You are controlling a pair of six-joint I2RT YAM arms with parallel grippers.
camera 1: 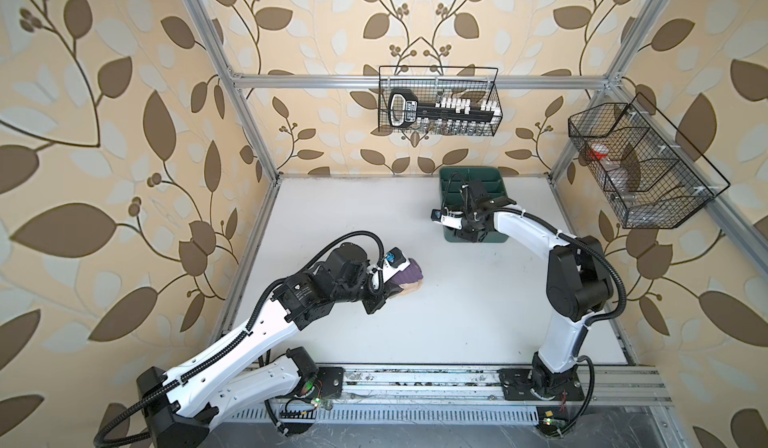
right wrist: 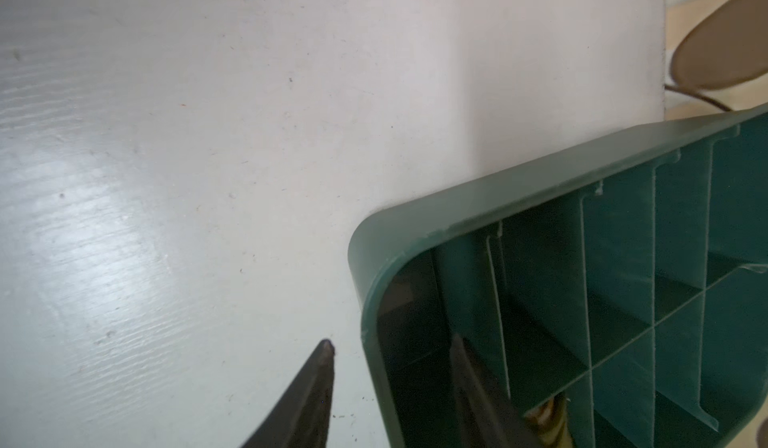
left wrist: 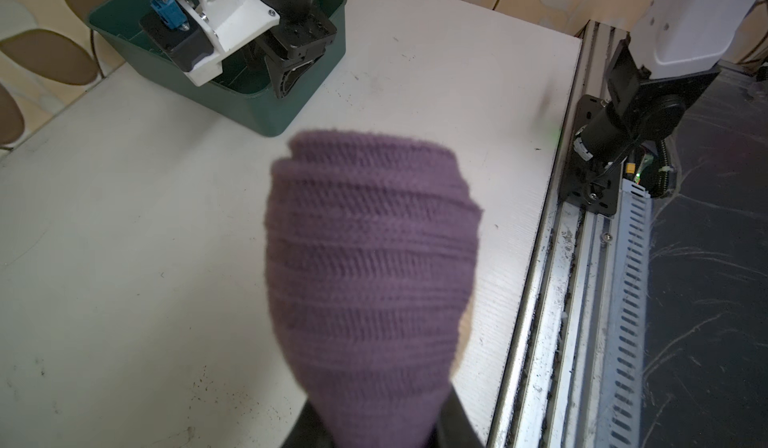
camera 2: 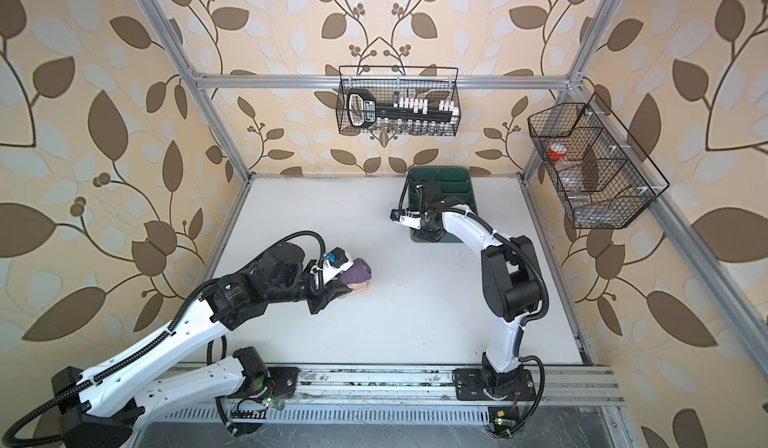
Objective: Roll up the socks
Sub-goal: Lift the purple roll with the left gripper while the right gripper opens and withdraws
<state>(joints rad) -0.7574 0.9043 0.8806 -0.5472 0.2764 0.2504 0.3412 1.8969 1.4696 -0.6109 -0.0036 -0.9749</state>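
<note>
A purple ribbed sock (camera 1: 409, 276) (camera 2: 358, 274) (left wrist: 370, 259) is rolled into a bundle at the left middle of the white table. A beige end (camera 1: 411, 289) pokes out under it. My left gripper (camera 1: 395, 286) (camera 2: 338, 286) (left wrist: 380, 433) is shut on the roll's near end. My right gripper (camera 1: 469, 234) (camera 2: 428, 234) (right wrist: 391, 341) hangs open over the near left corner of the dark green divided tray (camera 1: 494, 176) (camera 2: 457, 176) (left wrist: 291, 105) (right wrist: 498, 192). One finger is outside the wall and one inside. A scrap of mustard-brown fabric (right wrist: 548, 421) shows in a tray compartment. The olive sock is otherwise hidden.
A wire basket (camera 1: 438, 101) holding a black tool rack hangs on the back wall. Another wire basket (camera 1: 640, 163) hangs on the right wall. A metal rail (camera 1: 415, 383) runs along the table's front edge, carrying both arm bases. Aluminium frame posts stand at the corners.
</note>
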